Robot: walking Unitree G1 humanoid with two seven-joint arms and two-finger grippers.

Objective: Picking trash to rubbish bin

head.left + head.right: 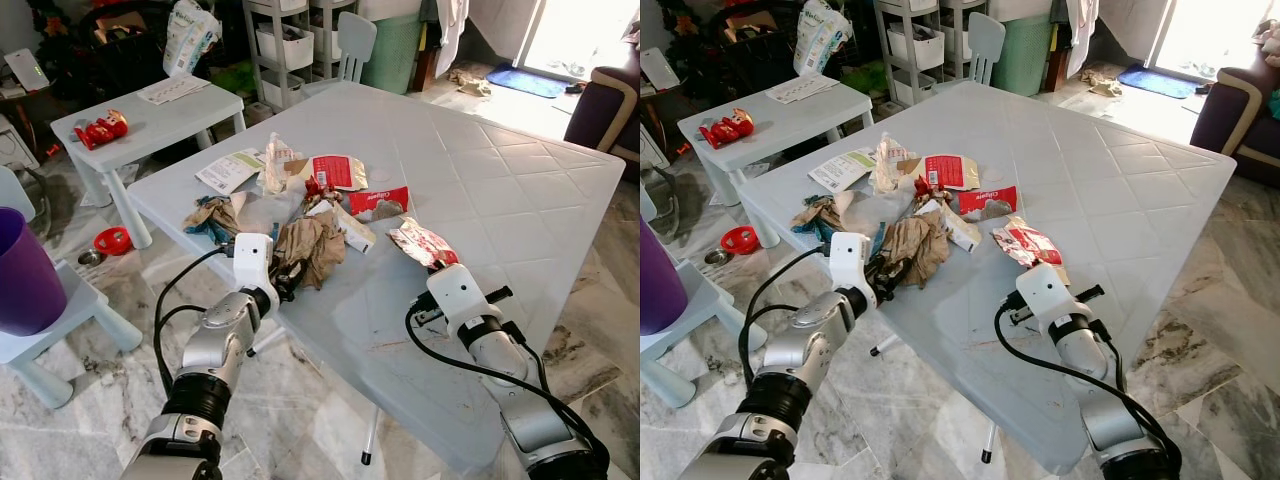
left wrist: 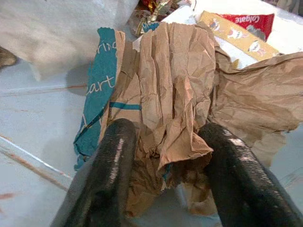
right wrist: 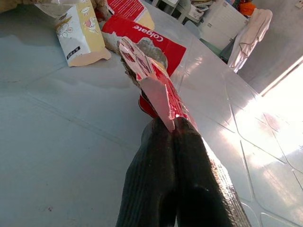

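On the pale blue table (image 1: 520, 190), near its left corner, a heap of litter was found uncollected: a crumpled brown paper bag (image 1: 312, 248), a red toothpaste box (image 1: 378, 201), a small yellow carton (image 3: 78, 33), a red packet (image 1: 338, 171) and assorted papers lay touching or overlapping one another. No rubbish bin could be identified with certainty, and every piece was on or just above the table, so the task was judged to be at its opening stage, with all carrying and dropping yet to be done.

Two pieces were in hand. The left gripper (image 2: 163, 165) was at the table's near edge with its fingers (image 2: 111, 165) spread either side of the paper bag's bunched end; whether they were pressing the paper could not be told for certain, though it was wedged between them. The right gripper (image 3: 173, 127), further along the same edge and well apart from the heap, had its fingers pressed together on the near end of a red foil wrapper (image 1: 422, 243).

The wrapper's long axis ran from the fingertips towards the toothpaste box, its free end pointing at the heap and raised slightly off the table. The bag lay lengthwise away from the left gripper, into the heap.
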